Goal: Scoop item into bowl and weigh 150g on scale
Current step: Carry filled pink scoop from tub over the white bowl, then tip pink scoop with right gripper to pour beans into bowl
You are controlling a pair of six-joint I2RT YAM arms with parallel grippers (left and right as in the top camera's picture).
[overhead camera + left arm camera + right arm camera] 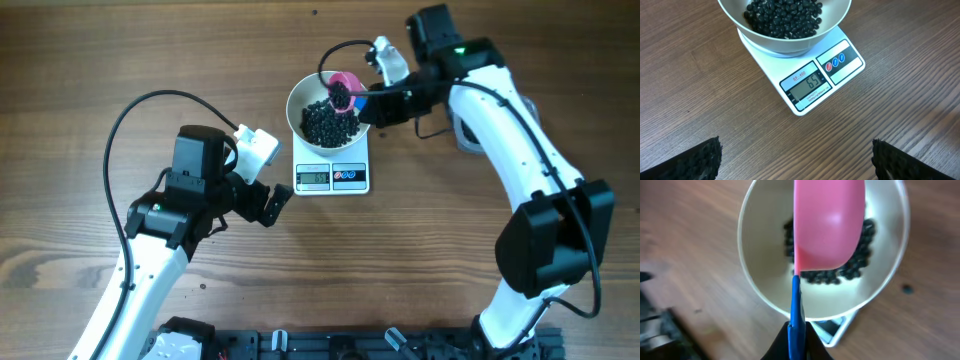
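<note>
Scale [840,60]: standing on the wooden table [100,60], its display [807,86] lit and showing what looks like 65.
Bowl [785,45]: white and round, sitting on the scale's platform.
Black beads [782,17]: lying heaped in the bowl's bottom, covering most of its floor.
Right gripper [796,347]: fingers pinching tight on the blue handle [796,305] of a pink scoop [827,225], whose cup is hanging over the bowl above the beads.
Left gripper [797,160]: hovering over the table just to the left of the scale, fingers spread wide, holding nothing.
</note>
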